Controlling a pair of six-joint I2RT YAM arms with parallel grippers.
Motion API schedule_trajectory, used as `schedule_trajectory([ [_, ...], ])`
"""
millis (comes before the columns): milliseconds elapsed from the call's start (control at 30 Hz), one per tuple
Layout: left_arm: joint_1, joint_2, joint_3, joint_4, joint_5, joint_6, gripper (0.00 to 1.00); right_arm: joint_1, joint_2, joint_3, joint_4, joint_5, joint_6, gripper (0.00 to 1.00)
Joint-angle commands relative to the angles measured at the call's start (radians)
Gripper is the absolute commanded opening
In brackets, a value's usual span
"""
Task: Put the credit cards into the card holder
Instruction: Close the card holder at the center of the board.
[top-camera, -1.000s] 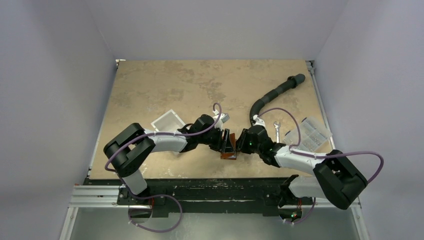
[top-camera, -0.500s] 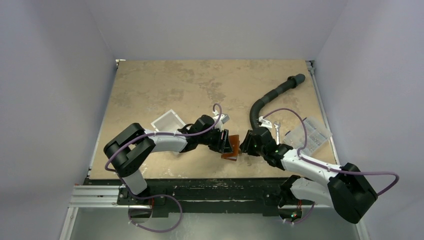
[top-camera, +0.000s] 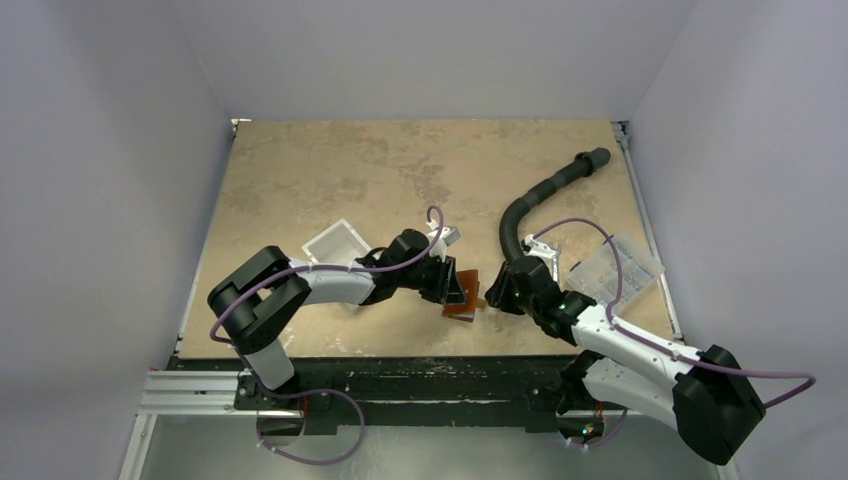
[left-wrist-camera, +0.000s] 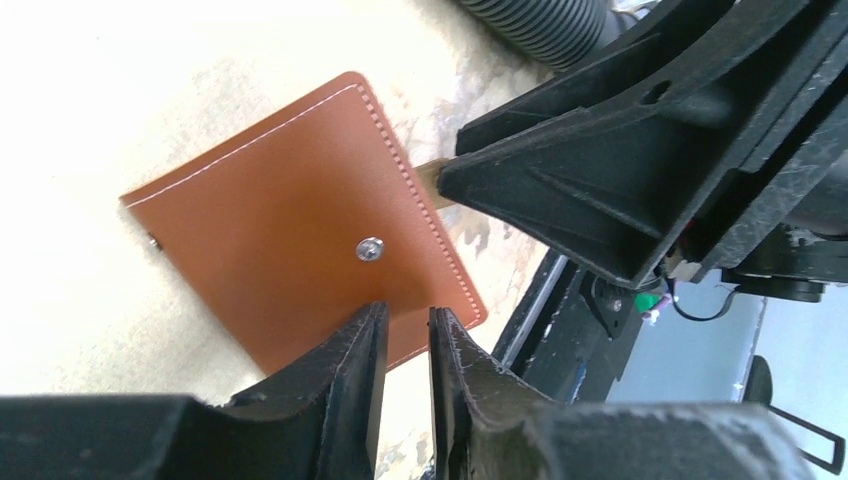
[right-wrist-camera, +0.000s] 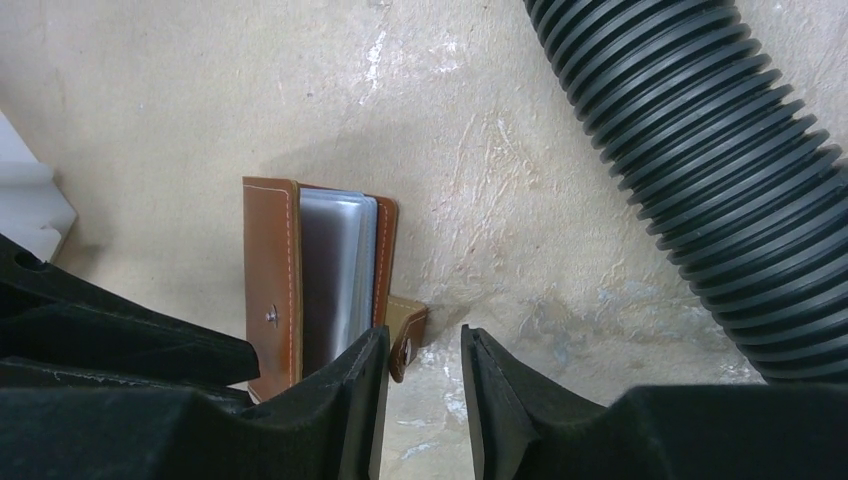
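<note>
Two hands are set against one card holder (top-camera: 462, 298), which is found on the counter (top-camera: 330, 170) toward its near edge. The left hand (top-camera: 443, 283) is placed at the holder's left side and the right hand (top-camera: 490, 292) just beside its right. The holder appears to be raised on one edge, not laid flat, and its long axis is run roughly away from the arm bases. Both hands are about equally near. Its opening is turned toward the right hand, so it is judged that a card would have to be fed in from that side while the left side is braced.

The left hand's fingers are drawn nearly together, with only a slit left; whether the holder's lower edge is pinched cannot be told. The right hand is held part open with nothing between its fingers, and the strap tab (right-wrist-camera: 405, 335) is seen just off one fingertip.

From the left wrist only the closed brown outer face and its snap stud (left-wrist-camera: 370, 248) are shown. From the right wrist the parted covers and the grey pockets (right-wrist-camera: 335, 265) are shown, which are hidden elsewhere. No loose credit card can be made out in any view.
</note>
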Motion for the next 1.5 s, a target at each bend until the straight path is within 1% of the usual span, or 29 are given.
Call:
schedule_trajectory([
  [0,-0.012,0.018,0.013,0.12,0.046,-0.055,0.23,0.002,-0.021,-0.003,-0.009,0.039,0.02,0.4],
  [167,-0.028,0.06,-0.014,0.204,0.048,-0.106,0.16,0.001,-0.052,-0.018,0.009,0.047,0.034,0.38],
  [333,-0.03,0.076,-0.077,0.261,0.024,-0.136,0.11,0.001,-0.044,-0.011,0.011,0.056,0.019,0.3],
  [500,-0.03,0.086,-0.122,0.287,0.001,-0.144,0.1,0.001,-0.026,-0.017,0.032,0.029,0.01,0.2],
  [633,-0.03,0.103,-0.132,0.301,0.001,-0.147,0.09,0.001,-0.028,-0.019,0.032,0.019,0.011,0.17],
  [700,-0.03,0.109,-0.131,0.302,0.004,-0.146,0.09,0.001,-0.036,-0.021,0.031,0.013,0.01,0.14],
  [767,-0.03,0.114,-0.132,0.304,0.006,-0.144,0.09,0.001,-0.042,-0.02,0.026,0.007,0.009,0.09],
  [833,-0.03,0.116,-0.133,0.304,0.006,-0.143,0.09,0.001,-0.05,-0.017,0.02,0.001,0.007,0.07],
  [933,-0.031,0.119,-0.134,0.304,0.006,-0.14,0.08,0.001,-0.053,-0.016,0.014,-0.006,0.003,0.08],
  [1000,-0.031,0.121,-0.134,0.304,0.007,-0.139,0.08,0.001,-0.051,-0.011,0.006,-0.01,0.0,0.17],
  [1033,-0.031,0.121,-0.135,0.305,0.007,-0.139,0.08,0.0,-0.05,-0.008,0.001,-0.011,-0.001,0.19],
  [1367,-0.03,0.123,-0.133,0.308,0.015,-0.139,0.08,0.001,-0.078,-0.015,-0.027,-0.021,0.01,0.18],
  [1433,-0.029,0.125,-0.132,0.309,0.015,-0.138,0.08,0.001,-0.089,-0.017,-0.03,-0.021,0.011,0.17],
  [1467,-0.03,0.127,-0.131,0.308,0.016,-0.138,0.08,0.001,-0.094,-0.017,-0.031,-0.02,0.011,0.14],
])
